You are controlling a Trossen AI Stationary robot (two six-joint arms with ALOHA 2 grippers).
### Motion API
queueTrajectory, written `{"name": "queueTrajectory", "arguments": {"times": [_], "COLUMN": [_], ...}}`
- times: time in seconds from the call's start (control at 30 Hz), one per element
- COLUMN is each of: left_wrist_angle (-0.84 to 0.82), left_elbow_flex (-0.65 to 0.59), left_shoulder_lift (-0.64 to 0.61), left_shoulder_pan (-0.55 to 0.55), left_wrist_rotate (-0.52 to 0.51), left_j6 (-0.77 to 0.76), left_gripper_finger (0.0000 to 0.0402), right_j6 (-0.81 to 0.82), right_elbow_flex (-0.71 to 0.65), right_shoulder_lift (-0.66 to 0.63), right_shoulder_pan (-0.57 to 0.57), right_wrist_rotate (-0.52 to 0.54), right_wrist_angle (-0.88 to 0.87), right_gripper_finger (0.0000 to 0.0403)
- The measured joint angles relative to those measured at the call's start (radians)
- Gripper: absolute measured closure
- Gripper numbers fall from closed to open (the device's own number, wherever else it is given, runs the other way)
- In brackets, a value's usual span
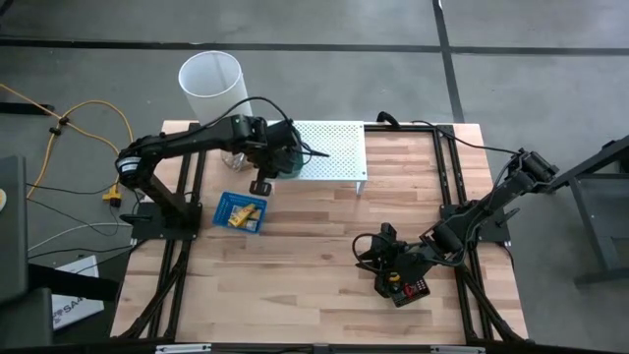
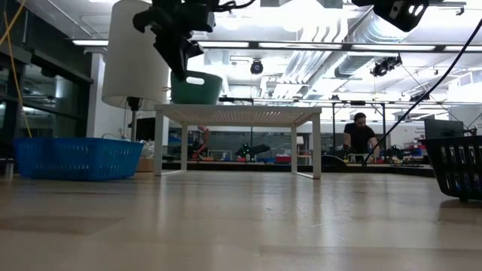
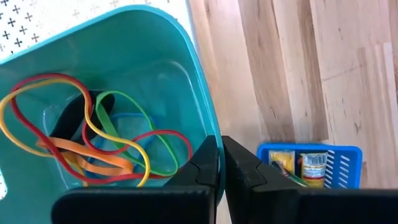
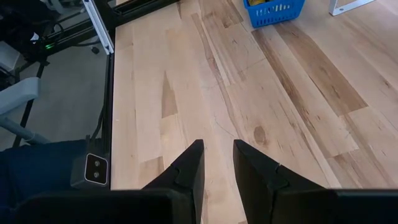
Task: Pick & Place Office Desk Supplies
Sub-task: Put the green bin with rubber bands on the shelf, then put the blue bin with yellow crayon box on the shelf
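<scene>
Readable text: "SAM" on the white box on the floor.
We also find print on a label on a yellow-and-white block (image 3: 314, 168) in the blue tray (image 3: 348, 163); we cannot make out its letters.

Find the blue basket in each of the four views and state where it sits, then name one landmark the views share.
High view: blue basket on the table, left of centre, below the left arm.
Low view: blue basket at far left, on the tabletop.
Left wrist view: blue basket at the lower right, beyond the teal bin.
Right wrist view: blue basket at the top edge.
Shared landmark: the white perforated shelf, beside the basket.
</scene>
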Motion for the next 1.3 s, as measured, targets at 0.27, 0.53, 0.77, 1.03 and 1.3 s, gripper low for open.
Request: {"name": "queueTrajectory", "arguments": {"times": [0.27,0.53,0.77,1.03,1.3], "left_wrist_angle": [-0.001,-0.001,-0.001,-0.001,0.014], "left_elbow_flex": [0.000,0.000,0.000,0.001,0.001], "left_shoulder_lift": [0.000,0.000,-0.002,-0.033,-0.095], "left_shoulder_pan": [0.014,0.014,0.013,0.010,0.010], "left_wrist_rotate": [-0.002,-0.002,-0.006,-0.006,-0.006], "left_j6": [0.000,0.003,0.002,0.000,-0.002], "left_gripper_finger": [0.0378,0.0339,0.0321,0.0320,0.0320], "right_j6": [0.000,0.000,0.000,0.000,0.000], "right_elbow_flex": [0.000,0.000,0.000,0.000,0.000], "right_shoulder_lift": [0.000,0.000,0.000,0.000,0.000], "right_shoulder_pan": [0.000,0.000,0.000,0.000,0.000], "right_wrist_rotate": [0.000,0.000,0.000,0.000,0.000], "right_wrist_angle": [0.000,0.003,0.003,0.004,0.007], "right_gripper_finger": [0.0330,0.0330,0.0330,0.0330,0.0330]}}
